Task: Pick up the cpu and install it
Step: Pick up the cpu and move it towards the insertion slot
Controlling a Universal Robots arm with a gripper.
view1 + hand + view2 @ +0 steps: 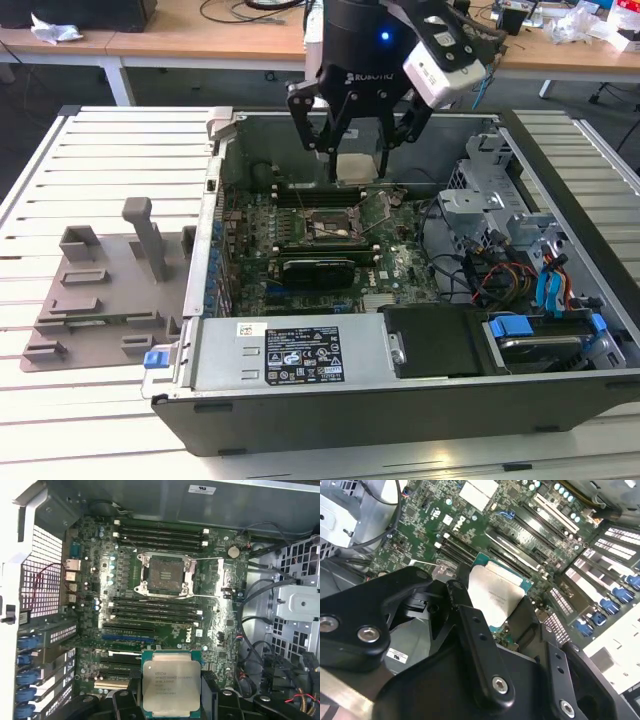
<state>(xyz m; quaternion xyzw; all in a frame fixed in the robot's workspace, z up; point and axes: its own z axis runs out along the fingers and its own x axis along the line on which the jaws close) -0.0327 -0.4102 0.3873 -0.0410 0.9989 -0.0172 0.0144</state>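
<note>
Gripper [358, 160] clasps flat square cpu [171, 688]

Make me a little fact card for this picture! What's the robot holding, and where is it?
holder: gripper, shut on the chip
held thing: chip, square, silver top showing
where: in the air above the green board, inside the open computer case
socket: empty, chip not in it yet
outside the case: grey tray, on the exterior view's left

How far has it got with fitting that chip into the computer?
Picking up looks done: the hand is shut on the cpu, holding it above the open case. Left to do: the socket on the board sits open and empty, so nothing is installed yet.
</note>
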